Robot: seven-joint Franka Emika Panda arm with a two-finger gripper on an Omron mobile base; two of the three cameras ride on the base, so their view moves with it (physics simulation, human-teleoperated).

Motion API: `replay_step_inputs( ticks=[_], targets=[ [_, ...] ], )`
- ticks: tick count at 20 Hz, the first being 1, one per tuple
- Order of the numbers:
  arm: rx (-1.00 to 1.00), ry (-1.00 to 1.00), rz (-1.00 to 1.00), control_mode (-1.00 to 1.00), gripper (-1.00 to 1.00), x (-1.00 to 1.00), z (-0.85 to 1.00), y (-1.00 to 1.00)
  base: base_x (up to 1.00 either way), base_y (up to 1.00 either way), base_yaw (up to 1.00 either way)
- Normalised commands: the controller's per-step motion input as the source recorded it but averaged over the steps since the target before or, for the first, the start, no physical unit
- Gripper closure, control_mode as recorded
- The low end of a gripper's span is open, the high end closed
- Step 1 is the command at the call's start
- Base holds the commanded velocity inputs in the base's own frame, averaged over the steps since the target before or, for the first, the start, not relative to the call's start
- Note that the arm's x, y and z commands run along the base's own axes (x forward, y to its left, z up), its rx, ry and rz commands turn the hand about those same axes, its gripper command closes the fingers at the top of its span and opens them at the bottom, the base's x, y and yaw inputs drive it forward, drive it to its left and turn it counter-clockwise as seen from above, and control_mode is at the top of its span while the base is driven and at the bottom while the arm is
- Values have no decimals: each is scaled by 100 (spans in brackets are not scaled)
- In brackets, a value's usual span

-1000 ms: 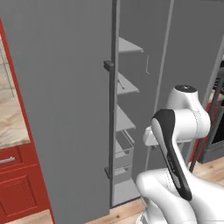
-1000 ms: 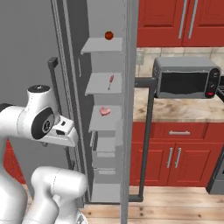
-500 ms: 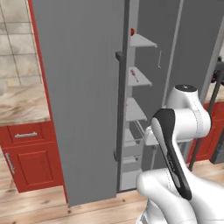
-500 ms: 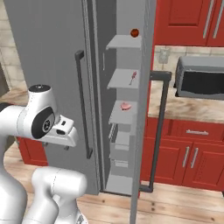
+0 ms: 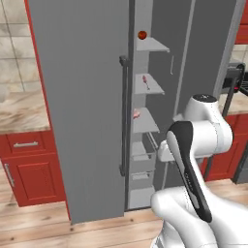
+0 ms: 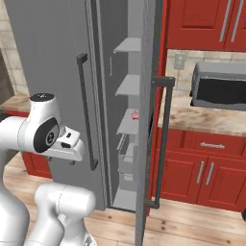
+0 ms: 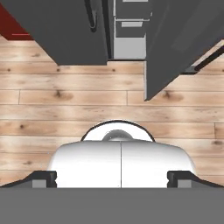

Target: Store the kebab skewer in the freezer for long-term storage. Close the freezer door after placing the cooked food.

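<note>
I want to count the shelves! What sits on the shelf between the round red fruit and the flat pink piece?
The kebab skewer, a thin metal stick with reddish-brown meat chunks, lies on the grey shelf between the round red fruit and the flat pink piece, seen in the left base view.

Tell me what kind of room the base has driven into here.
A home kitchen, rendered. A tall grey fridge stands open on its freezer shelves, red cabinets run under a stone-look counter, and a toaster oven sits on it.
</note>
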Motion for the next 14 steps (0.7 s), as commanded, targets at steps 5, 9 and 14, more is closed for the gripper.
replay_step_inputs(
  ticks=[5,9,14],
  targets=[
    [0,0,0,100,-100,0,0,0,-34,-52,-2],
    [0,0,0,100,-100,0,0,0,-35,-35,-4],
    [0,0,0,100,-100,0,0,0,-13,-19,-4]
  ],
)
